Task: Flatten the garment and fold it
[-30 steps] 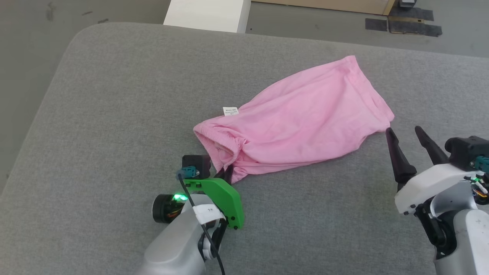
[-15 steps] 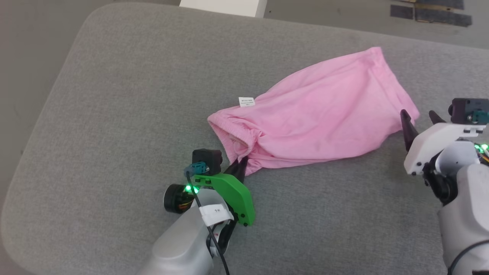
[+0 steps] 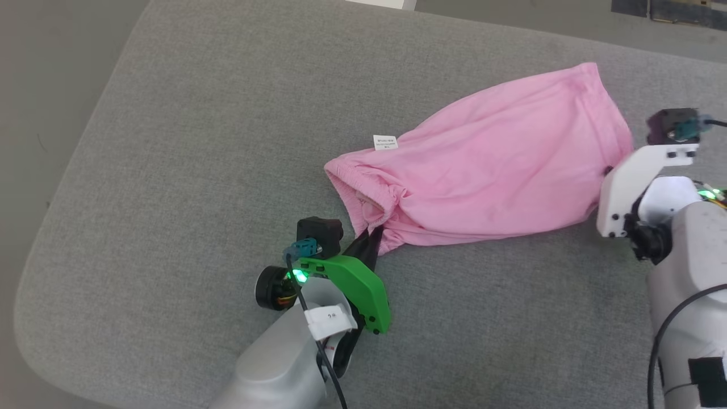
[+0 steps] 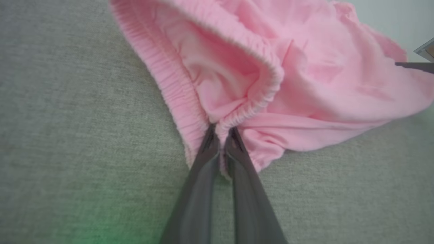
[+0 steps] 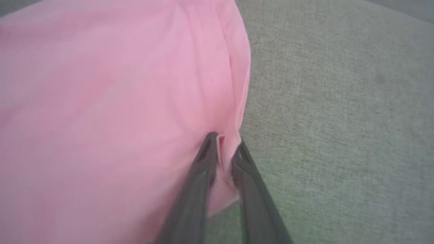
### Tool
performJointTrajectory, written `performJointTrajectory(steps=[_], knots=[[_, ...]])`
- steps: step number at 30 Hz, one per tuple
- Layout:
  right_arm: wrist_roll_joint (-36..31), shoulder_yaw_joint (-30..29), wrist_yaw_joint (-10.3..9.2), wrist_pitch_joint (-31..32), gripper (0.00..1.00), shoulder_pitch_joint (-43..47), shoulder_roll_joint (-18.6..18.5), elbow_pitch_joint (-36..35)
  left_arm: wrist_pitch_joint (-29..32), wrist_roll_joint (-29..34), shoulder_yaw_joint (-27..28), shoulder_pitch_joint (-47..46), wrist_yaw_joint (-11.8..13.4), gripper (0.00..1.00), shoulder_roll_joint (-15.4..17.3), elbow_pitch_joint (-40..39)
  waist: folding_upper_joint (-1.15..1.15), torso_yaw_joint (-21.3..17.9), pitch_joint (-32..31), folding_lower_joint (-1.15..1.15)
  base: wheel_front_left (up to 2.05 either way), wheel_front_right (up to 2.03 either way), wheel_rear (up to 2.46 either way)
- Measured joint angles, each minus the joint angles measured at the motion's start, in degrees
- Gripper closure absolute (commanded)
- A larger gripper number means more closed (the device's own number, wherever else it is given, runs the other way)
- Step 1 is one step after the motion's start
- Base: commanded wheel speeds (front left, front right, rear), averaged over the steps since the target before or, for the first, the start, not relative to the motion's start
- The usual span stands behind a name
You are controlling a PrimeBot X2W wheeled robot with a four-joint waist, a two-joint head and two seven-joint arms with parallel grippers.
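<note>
1. Lies slantwise on the cushion (image 3: 199, 170): shorts (image 3: 494, 165), with the long axis running from the cushion's middle toward its far right.
2. Pinches the bunched waistband (image 3: 347, 187), at the end nearest the cushion's middle, with the left gripper (image 4: 220, 130) clamped tight.
3. Nips a fold of the leg end, toward the cushion's right side, with the right gripper (image 5: 223, 139), fingers still closing on cloth.
4. Seems to call for a pull apart along that axis; each arm already at its own end.
5. Shows a white label (image 3: 385, 142) on the shorts' far edge; gathered waist the likely hindrance.
</note>
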Motion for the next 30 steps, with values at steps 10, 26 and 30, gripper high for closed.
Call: performJointTrajectory(steps=[10,26,30], knots=[[5.47,1.92,0.01,-3.00,1.00,11.23,0.93,-13.57,-0.77,0.08,-1.10,0.59,-0.82,1.00,2.42,-1.37,0.00,-1.47,-3.24,0.01,0.00,0.00,0.00],[19.17,0.74,0.01,2.72,1.00,42.18,3.82,-40.25,10.63,-2.10,-3.79,12.34,0.27,1.00,15.84,-22.14,0.00,-6.62,-8.50,0.01,0.00,0.00,0.00],[21.28,1.67,0.01,1.68,1.00,44.11,3.86,-37.16,12.40,-2.80,-4.15,14.85,1.51,1.00,16.86,-24.91,0.00,-7.44,-9.01,0.00,0.00,0.00,0.00]])
